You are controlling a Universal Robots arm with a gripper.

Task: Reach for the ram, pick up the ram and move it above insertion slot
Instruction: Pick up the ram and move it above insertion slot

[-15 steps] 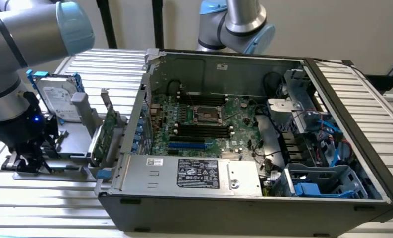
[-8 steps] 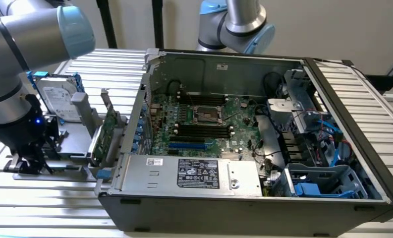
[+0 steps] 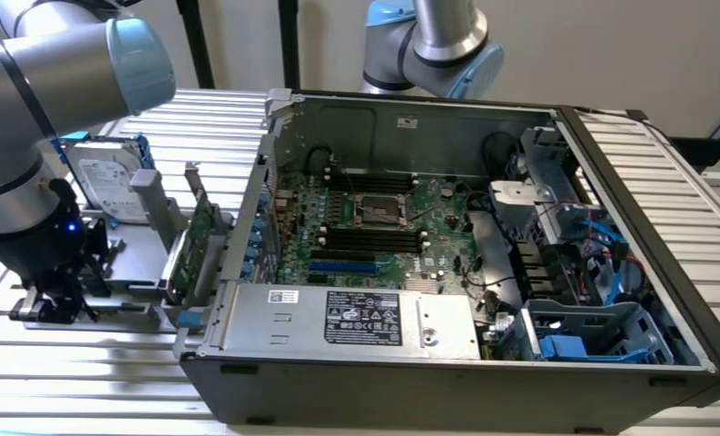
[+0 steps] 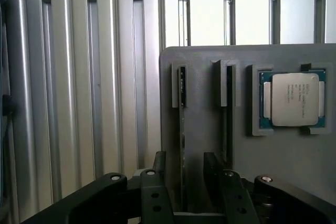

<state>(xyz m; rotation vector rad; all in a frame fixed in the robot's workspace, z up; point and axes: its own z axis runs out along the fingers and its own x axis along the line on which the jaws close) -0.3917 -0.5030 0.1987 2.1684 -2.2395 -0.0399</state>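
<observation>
No text is legible in either view. In the exterior view, the power supply carries a black label with white print and a small white sticker, and the hard drive carries a white label; all are too small to read. In the wrist view, the processor bears several lines of print, unreadable
</observation>
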